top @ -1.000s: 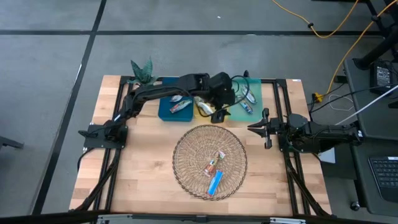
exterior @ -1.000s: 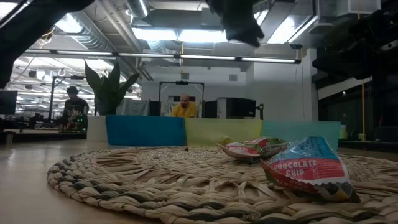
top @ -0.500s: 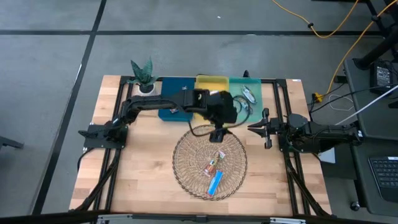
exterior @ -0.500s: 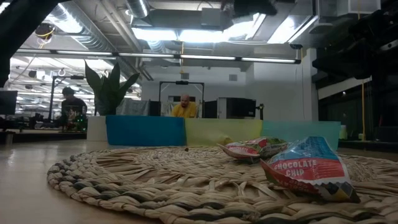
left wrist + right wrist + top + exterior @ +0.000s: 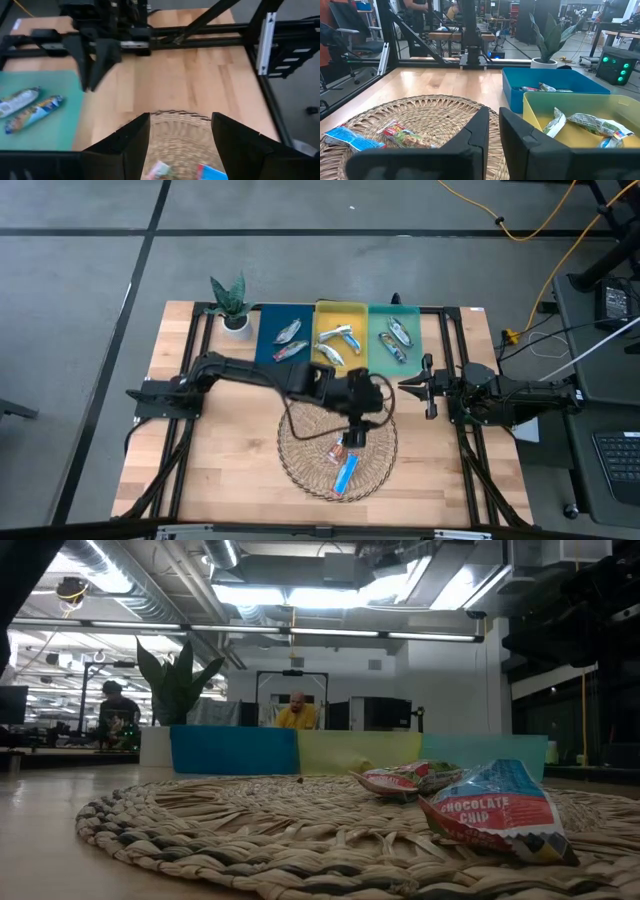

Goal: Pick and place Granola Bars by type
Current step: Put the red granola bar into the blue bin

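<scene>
1. Left gripper (image 5: 354,435): extended over the wicker basket (image 5: 300,452), well above the bars lying in it; fingers (image 5: 131,145) spread apart, holding nothing.
2. Right gripper (image 5: 427,387): parked at the desk's (image 5: 230,460) right side, beside the basket; fingers (image 5: 470,145) nearly together, only a narrow gap between them, empty.
3. Granola Bars in basket: a red-marked bar (image 5: 343,445) and a blue bar (image 5: 346,473), close together right of centre.
4. Blue tray (image 5: 268,323): two bars (image 5: 288,332).
5. Yellow tray (image 5: 340,308): about three bars (image 5: 334,334).
6. Green tray (image 5: 412,330): two bars (image 5: 399,333).
7. Potted plant (image 5: 231,302): desk's far left corner, beside the blue tray.
8. Low view: a "CHOCOLATE CHIP" wrapper (image 5: 497,810) lies on the weave.
</scene>
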`<action>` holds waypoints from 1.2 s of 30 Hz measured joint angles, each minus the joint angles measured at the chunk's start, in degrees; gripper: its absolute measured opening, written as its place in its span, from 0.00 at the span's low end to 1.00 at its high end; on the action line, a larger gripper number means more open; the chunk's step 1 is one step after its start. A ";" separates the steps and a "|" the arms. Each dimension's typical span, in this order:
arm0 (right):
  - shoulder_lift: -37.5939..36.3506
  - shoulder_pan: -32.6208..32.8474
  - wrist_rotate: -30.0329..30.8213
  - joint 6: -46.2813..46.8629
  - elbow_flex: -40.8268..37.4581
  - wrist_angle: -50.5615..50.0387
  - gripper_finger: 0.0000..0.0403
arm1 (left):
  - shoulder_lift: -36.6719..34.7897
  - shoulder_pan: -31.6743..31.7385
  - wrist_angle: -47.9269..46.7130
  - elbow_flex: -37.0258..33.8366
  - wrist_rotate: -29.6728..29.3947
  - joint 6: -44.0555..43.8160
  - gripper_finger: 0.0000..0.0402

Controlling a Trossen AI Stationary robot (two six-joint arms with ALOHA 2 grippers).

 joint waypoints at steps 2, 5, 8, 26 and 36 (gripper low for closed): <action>0.00 0.00 -0.01 -0.01 0.00 0.00 0.12 | 0.00 -1.81 -0.46 0.00 -1.72 -2.59 0.51; 0.00 0.00 -0.02 0.00 0.00 0.00 0.12 | 0.00 -4.47 -1.81 0.00 -6.49 -6.98 0.51; 0.00 0.00 -0.02 -0.01 0.00 -0.01 0.12 | 0.00 -6.86 -5.55 0.00 -12.49 -11.97 0.51; 0.02 0.00 -0.02 -0.01 0.00 0.00 0.12 | 1.49 -9.94 -1.20 -18.79 -11.98 -31.78 0.57; 0.02 0.00 -0.02 0.00 0.00 0.00 0.12 | 1.44 -7.95 9.68 -29.93 -6.48 -35.05 0.71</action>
